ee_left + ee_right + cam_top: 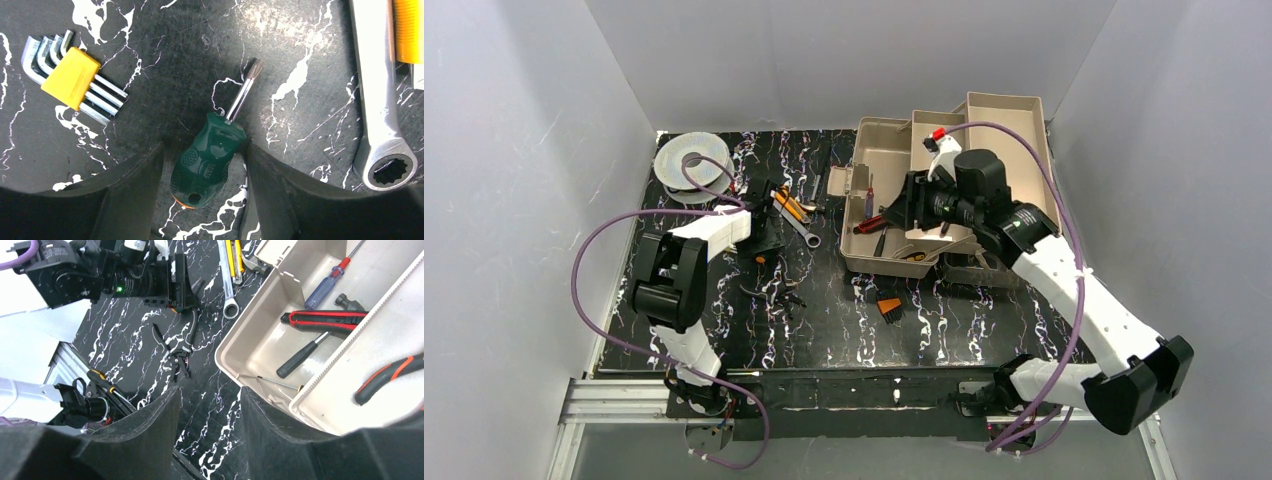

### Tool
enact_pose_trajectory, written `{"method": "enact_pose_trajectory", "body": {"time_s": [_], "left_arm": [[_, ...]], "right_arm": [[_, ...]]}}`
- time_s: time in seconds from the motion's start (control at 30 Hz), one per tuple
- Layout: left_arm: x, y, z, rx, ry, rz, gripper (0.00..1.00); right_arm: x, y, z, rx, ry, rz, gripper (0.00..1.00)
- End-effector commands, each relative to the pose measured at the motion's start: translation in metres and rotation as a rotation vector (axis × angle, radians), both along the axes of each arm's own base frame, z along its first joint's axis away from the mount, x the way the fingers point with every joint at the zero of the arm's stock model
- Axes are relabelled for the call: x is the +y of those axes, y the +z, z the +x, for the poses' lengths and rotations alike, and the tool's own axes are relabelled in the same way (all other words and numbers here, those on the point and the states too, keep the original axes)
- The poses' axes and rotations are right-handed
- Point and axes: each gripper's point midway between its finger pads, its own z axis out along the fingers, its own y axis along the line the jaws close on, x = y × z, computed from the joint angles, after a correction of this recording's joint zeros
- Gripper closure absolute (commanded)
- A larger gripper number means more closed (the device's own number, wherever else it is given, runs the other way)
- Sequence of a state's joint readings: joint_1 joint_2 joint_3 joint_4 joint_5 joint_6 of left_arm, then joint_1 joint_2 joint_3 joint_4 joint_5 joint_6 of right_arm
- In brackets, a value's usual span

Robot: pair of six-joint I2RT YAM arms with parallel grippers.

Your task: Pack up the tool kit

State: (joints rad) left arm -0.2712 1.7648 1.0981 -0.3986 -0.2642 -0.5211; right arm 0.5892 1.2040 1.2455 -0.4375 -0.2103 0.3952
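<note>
The beige tool kit stands open at the back right with its fold-out trays spread. In the right wrist view its main well holds a blue-and-red screwdriver, a red utility knife and a black-handled screwdriver. My right gripper is open and empty, over the box's near-left corner. My left gripper is open and down at the table. Its fingers stand either side of a stubby green screwdriver that lies on the mat.
A yellow hex-key set, a ratchet wrench and a yellow-handled tool lie beside the left gripper. A grey wire spool sits at the back left. Black pliers and a small orange tool lie mid-table. Black-and-orange pliers rest in a tray.
</note>
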Motion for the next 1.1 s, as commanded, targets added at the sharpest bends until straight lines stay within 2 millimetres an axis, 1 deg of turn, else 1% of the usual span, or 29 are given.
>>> {"method": "enact_pose_trajectory", "body": {"time_s": [0.0, 0.07, 0.13, 0.17, 0.23, 0.3, 0.33, 0.4, 0.47, 0.6, 0.77, 0.87, 1.0, 1.07], "left_arm": [[0.005, -0.005, -0.007, 0.036, 0.042, -0.049, 0.45], [0.001, -0.007, -0.007, 0.027, 0.057, -0.108, 0.48], [-0.002, -0.009, -0.007, 0.012, 0.07, -0.164, 0.57], [-0.002, -0.01, -0.007, 0.005, 0.076, -0.186, 0.64], [-0.003, -0.008, -0.006, -0.018, 0.077, -0.207, 0.81], [-0.003, -0.001, -0.005, -0.044, 0.069, -0.209, 0.98], [-0.002, 0.003, -0.005, -0.057, 0.072, -0.208, 1.0], [-0.001, 0.013, -0.006, -0.092, 0.095, -0.215, 1.0], [-0.004, 0.028, -0.004, -0.152, 0.099, -0.235, 1.0], [-0.019, 0.075, 0.0, -0.314, 0.049, -0.289, 1.0], [-0.057, 0.147, 0.003, -0.518, -0.106, -0.416, 1.0], [-0.081, 0.184, 0.002, -0.59, -0.197, -0.494, 1.0], [-0.118, 0.223, 0.004, -0.647, -0.313, -0.592, 1.0], [-0.138, 0.232, 0.007, -0.658, -0.364, -0.615, 1.0]], "right_arm": [[-0.009, 0.018, -0.002, -0.099, -0.025, 0.035, 0.46], [-0.017, 0.016, -0.005, -0.11, -0.049, 0.027, 0.46], [-0.025, 0.015, -0.01, -0.128, -0.069, 0.021, 0.47], [-0.03, 0.014, -0.012, -0.139, -0.083, 0.016, 0.47], [-0.038, 0.012, -0.016, -0.158, -0.104, 0.008, 0.47], [-0.047, 0.01, -0.019, -0.176, -0.124, -0.002, 0.47], [-0.05, 0.008, -0.021, -0.182, -0.131, -0.006, 0.47], [-0.055, 0.007, -0.023, -0.194, -0.143, -0.014, 0.47], [-0.06, 0.006, -0.023, -0.207, -0.162, -0.021, 0.47], [-0.062, 0.005, -0.023, -0.213, -0.169, -0.026, 0.47], [-0.062, 0.004, -0.023, -0.213, -0.168, -0.026, 0.48], [-0.062, 0.003, -0.024, -0.214, -0.168, -0.024, 0.48], [-0.063, 0.002, -0.026, -0.216, -0.169, -0.02, 0.48], [-0.068, 0.001, -0.024, -0.222, -0.194, -0.027, 0.48]]}}
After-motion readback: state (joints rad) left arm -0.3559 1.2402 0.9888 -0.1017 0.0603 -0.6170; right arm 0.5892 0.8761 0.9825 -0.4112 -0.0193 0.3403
